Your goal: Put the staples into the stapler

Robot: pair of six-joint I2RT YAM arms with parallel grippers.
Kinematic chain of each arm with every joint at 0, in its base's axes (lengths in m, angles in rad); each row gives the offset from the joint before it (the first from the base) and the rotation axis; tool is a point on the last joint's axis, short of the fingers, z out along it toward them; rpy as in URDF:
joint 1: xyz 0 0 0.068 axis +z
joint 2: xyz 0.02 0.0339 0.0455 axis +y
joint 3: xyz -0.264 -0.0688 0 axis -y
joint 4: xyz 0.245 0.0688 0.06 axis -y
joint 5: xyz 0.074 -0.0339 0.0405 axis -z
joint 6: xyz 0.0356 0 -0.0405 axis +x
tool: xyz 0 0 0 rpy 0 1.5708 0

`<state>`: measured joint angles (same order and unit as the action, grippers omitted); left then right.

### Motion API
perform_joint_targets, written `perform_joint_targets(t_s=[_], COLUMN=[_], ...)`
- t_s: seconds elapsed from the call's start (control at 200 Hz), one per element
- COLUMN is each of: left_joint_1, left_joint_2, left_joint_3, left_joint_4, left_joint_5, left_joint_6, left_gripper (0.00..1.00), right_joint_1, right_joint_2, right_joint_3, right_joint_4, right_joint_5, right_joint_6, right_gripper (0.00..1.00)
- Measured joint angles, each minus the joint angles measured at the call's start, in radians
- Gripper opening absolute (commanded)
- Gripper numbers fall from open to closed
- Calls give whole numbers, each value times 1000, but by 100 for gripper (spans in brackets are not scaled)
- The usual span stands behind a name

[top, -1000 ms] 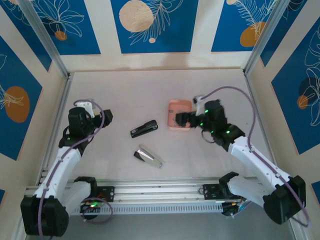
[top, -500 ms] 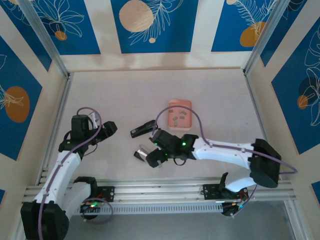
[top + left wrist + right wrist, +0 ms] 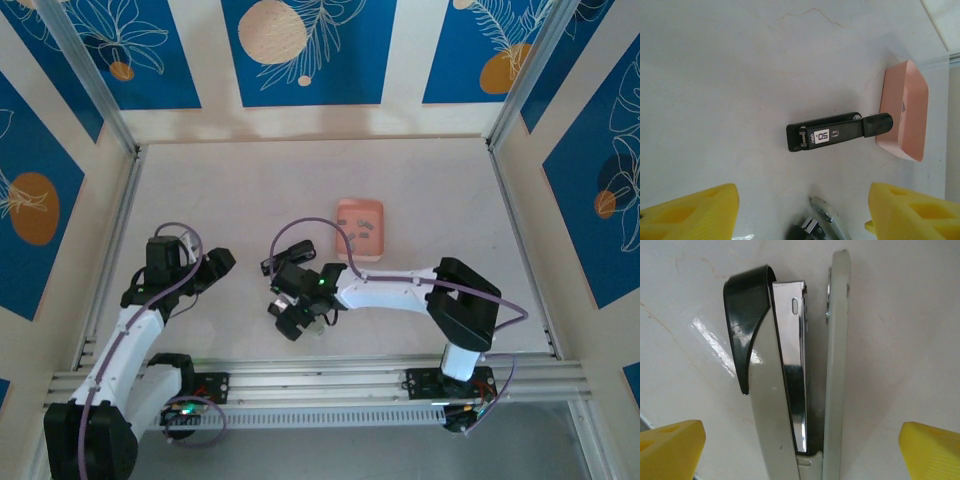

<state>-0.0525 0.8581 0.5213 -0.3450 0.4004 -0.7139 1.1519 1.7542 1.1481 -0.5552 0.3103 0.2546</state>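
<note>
White tabletop (image 3: 250, 180), blue-patterned walls. Right gripper (image 3: 800, 447) hangs over silver stapler (image 3: 770, 405) at near centre, jaws wide, not touching it. Left gripper (image 3: 222, 262) at left, jaws apart, empty. Staples (image 3: 362, 232) lie in pink tray (image 3: 345, 215), just right of black stapler (image 3: 832, 132).

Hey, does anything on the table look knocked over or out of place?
The silver stapler lies tipped on its side, between the right gripper's open fingers. The staples sit inside the pink tray; nothing looks spilled.

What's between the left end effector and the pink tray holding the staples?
The black stapler lies flat there, its tip by the pink tray, seen in the left wrist view ahead of the left end effector.
</note>
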Motion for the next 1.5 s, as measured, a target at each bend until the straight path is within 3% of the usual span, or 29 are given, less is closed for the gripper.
perform_joint_targets(t_s=[0.245, 0.63, 0.965, 1.175, 1.291, 1.501], left_joint_1=[0, 0, 0, -2, -11, -84], left_joint_2=[0, 1, -23, -61, -64, -83], left_joint_3=[-14, -31, -36, -95, -121, -126], left_joint_4=[21, 45, 86, 233, 323, 436], left_joint_5=[0, 0, 54, 156, 214, 256], left_joint_6=[-21, -29, -40, -85, -103, -65], left_gripper=[67, 65, 65, 63, 59, 61], right_joint_1=[0, -32, -33, -42, -47, -61], right_joint_2=[77, 112, -94, -235, -253, -255], right_joint_3=[29, 11, -247, -394, -444, -474], right_joint_4=[15, 68, 316, 558, 680, 811], right_joint_5=[-21, -52, 4, 70, 98, 116], right_joint_6=[-81, -121, -22, 145, 217, 292], right_gripper=[98, 61, 40, 36, 36, 35])
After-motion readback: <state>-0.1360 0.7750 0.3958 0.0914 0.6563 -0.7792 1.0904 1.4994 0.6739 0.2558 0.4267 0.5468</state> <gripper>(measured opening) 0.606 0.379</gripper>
